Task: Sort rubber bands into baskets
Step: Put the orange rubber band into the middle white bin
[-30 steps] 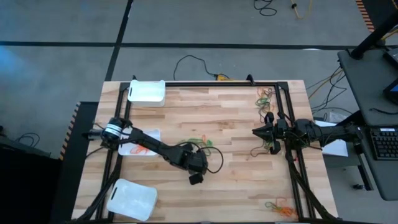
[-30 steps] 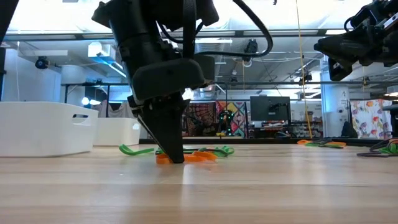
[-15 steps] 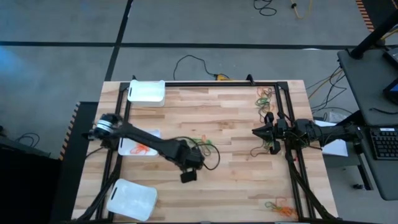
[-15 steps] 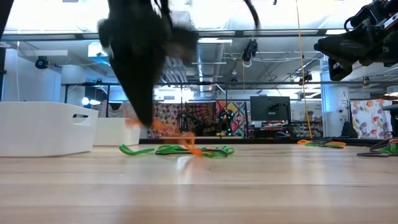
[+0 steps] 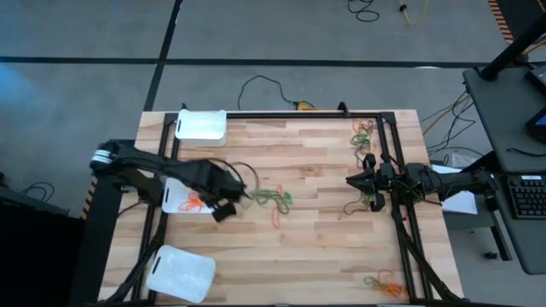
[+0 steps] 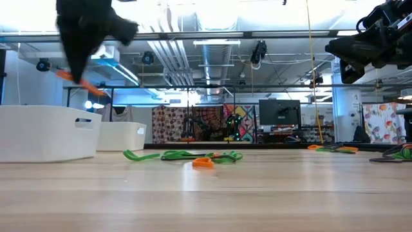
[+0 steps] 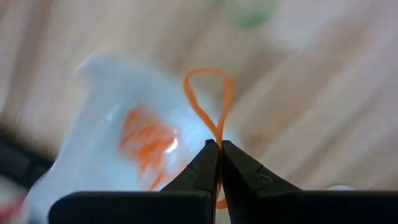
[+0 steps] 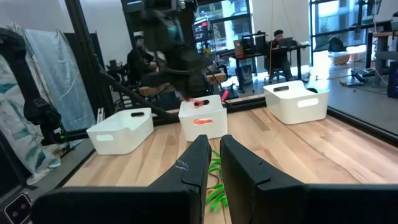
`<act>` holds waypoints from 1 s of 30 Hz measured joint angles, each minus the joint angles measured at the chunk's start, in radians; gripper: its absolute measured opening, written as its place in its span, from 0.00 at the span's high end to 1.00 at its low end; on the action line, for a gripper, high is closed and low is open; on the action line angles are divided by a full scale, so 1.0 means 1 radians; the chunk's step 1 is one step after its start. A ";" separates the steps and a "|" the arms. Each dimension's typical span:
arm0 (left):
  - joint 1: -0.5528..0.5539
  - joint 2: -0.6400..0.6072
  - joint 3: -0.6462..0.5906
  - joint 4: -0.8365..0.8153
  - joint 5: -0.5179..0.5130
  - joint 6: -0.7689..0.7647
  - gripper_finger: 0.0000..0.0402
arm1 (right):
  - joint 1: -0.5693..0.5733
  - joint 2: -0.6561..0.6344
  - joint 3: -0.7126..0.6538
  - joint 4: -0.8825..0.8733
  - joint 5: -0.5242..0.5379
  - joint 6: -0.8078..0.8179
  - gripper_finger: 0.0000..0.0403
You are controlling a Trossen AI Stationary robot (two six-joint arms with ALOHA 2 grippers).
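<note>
The left pincer [image 7: 218, 148] is clamped on an orange rubber band [image 7: 209, 99], holding it above the middle basket [image 5: 176, 198], which already holds orange bands, likely for dropping there. The right pincer [image 8: 215, 163], nearly closed and empty, waits at the tabletop's [image 5: 324, 247] right edge.

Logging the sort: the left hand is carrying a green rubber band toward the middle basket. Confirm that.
Wrong colour. The left hand is shut on an orange rubber band, as the left wrist view shows. It is heading toward the middle basket, which already holds orange bands.
</note>
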 joint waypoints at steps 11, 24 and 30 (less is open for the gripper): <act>0.135 -0.244 -0.484 0.189 -0.009 -0.201 1.00 | 0.000 0.000 0.000 0.000 0.000 0.000 0.92; 0.143 -0.212 -0.587 0.338 -0.007 -0.184 0.86 | 0.000 0.000 0.000 0.000 0.000 0.000 0.92; 0.142 -0.244 -0.494 0.212 -0.023 -0.153 0.66 | 0.000 0.000 0.000 0.000 0.000 0.000 0.92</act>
